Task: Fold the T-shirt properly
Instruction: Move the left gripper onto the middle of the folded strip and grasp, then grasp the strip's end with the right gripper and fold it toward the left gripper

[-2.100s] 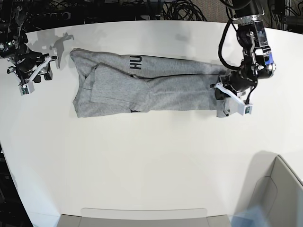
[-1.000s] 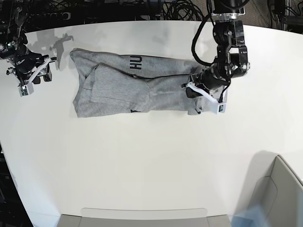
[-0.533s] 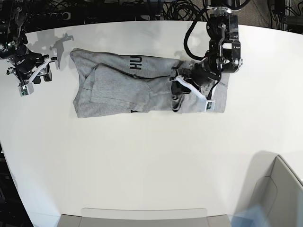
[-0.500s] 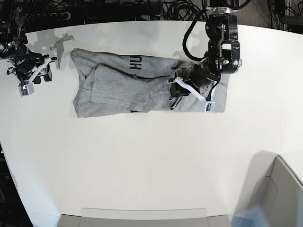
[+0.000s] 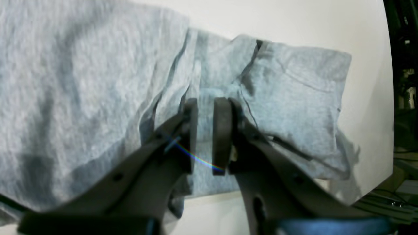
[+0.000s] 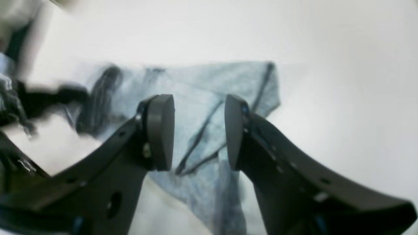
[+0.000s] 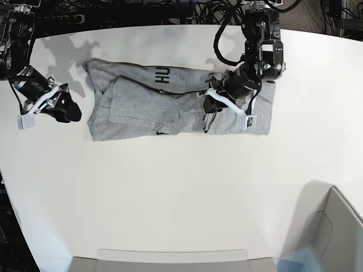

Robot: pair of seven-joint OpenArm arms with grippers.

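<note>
The heather-grey T-shirt (image 7: 142,107) lies as a long band across the far half of the white table, with black letters (image 7: 163,75) showing on its upper edge. My left gripper (image 7: 209,113) hovers well above the rumpled right part of the T-shirt (image 5: 81,81). In the left wrist view the gripper (image 5: 205,104) has its jaws a narrow gap apart, and creased cloth shows through the gap. My right gripper (image 7: 71,109) hovers just left of the shirt's left end. In the right wrist view it (image 6: 197,107) is partly open and empty, with the T-shirt (image 6: 209,81) beyond it.
A grey bin (image 7: 334,226) stands at the near right corner. A flat grey tray edge (image 7: 170,258) runs along the front. Cables (image 7: 215,11) lie beyond the table's far edge.
The left gripper has travelled leftward from the shirt's right edge over the cloth, and that end now lies bunched. The right arm has swung down and right toward the shirt's left end.
</note>
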